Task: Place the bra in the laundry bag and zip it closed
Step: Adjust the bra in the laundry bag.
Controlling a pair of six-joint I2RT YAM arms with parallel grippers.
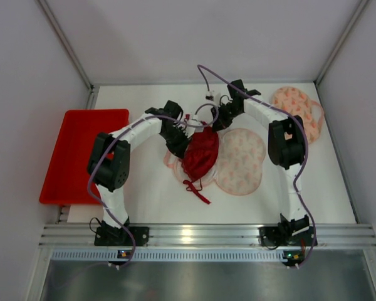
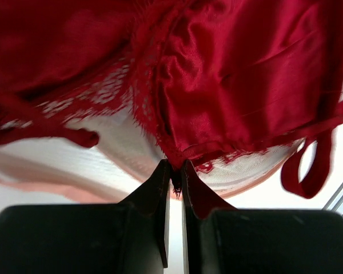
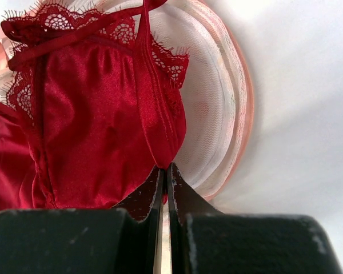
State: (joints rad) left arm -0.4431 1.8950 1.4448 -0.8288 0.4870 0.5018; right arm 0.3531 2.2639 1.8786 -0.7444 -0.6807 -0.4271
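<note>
A red satin bra with lace edging hangs bunched over the open laundry bag, a round white mesh shell with pink trim. My left gripper is shut on the bra's lower edge; in the left wrist view the fingertips pinch the red fabric above the mesh bag. My right gripper is shut on the bra from the far side. In the right wrist view its jaws clamp the tip of a satin cup, with the bag's rim behind.
A red tray lies at the table's left edge. A second patterned pink mesh piece rests at the back right. White walls enclose the table on three sides.
</note>
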